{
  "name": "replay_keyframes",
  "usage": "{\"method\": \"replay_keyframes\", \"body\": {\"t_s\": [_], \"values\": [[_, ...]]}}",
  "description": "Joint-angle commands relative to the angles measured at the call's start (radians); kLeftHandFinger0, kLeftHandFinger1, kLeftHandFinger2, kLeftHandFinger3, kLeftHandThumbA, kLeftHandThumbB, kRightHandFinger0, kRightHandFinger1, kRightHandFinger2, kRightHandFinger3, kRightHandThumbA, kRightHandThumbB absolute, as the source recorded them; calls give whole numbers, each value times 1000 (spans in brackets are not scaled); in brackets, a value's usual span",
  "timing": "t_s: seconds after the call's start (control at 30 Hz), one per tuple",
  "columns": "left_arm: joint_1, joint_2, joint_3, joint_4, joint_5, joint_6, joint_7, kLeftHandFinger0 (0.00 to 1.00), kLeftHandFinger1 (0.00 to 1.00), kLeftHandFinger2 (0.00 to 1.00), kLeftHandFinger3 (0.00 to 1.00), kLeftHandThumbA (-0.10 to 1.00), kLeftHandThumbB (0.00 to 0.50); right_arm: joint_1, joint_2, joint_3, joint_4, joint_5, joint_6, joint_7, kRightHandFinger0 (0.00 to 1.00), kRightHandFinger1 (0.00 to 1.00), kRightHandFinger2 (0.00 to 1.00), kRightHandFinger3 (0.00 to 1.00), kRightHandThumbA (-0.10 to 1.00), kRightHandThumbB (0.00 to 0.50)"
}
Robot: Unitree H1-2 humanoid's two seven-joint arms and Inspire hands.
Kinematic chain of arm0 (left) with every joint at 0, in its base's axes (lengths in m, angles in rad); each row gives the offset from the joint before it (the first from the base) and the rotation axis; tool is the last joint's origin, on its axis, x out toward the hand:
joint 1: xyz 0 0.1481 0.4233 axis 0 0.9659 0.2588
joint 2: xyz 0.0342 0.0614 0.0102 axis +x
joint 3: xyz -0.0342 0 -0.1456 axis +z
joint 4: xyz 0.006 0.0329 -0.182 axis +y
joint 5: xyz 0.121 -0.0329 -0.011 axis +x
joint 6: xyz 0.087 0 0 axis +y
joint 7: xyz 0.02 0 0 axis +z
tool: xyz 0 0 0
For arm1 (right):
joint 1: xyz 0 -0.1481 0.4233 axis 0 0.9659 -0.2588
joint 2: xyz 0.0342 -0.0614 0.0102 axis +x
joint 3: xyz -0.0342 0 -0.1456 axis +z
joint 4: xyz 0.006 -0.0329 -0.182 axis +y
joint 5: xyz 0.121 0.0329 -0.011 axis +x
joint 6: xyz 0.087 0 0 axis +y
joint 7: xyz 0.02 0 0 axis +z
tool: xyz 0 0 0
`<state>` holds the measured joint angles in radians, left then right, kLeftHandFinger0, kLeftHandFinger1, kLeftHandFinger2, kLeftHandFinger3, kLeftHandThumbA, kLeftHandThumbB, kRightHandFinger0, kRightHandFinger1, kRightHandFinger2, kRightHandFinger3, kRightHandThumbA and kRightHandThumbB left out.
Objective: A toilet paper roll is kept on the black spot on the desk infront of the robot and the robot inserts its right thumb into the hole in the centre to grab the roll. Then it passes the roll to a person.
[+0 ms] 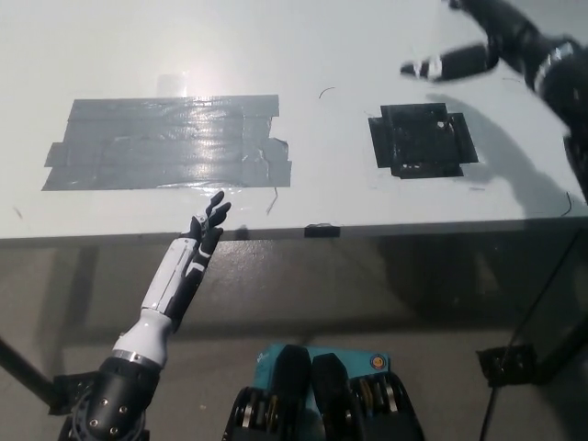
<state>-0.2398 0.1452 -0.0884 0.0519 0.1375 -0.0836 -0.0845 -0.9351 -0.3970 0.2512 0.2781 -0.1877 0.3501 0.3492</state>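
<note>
No toilet paper roll shows anywhere on the desk point(138, 55); the square black spot point(423, 140), rough-edged matte tape, lies bare near the desk's front right. The black right hand point(478, 46) hangs over the far right corner, fingers spread and empty. A glossy grey tape patch point(165, 142) covers the left side, and the white left hand point(197, 243) is held up open at the front edge.

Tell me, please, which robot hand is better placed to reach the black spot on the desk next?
The right robot hand: it hovers open over the desk just beyond the black spot, while the left robot hand is held up at the desk's front edge.
</note>
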Motion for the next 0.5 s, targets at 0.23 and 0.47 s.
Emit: {"method": "replay_keyframes", "body": {"t_s": [0.23,0.47], "values": [[-50,-5,27,-1,-52,-25,-5,1000,1000,1000,1000,1000,186,504,66,-195,-888,149,-6,-94,1000,1000,1000,1000,1000,337],[24,-7,16,-12,-60,-45,-12,1000,1000,1000,1000,1000,191,716,182,-189,-693,173,-200,-128,1000,1000,1000,1000,1000,291]]}}
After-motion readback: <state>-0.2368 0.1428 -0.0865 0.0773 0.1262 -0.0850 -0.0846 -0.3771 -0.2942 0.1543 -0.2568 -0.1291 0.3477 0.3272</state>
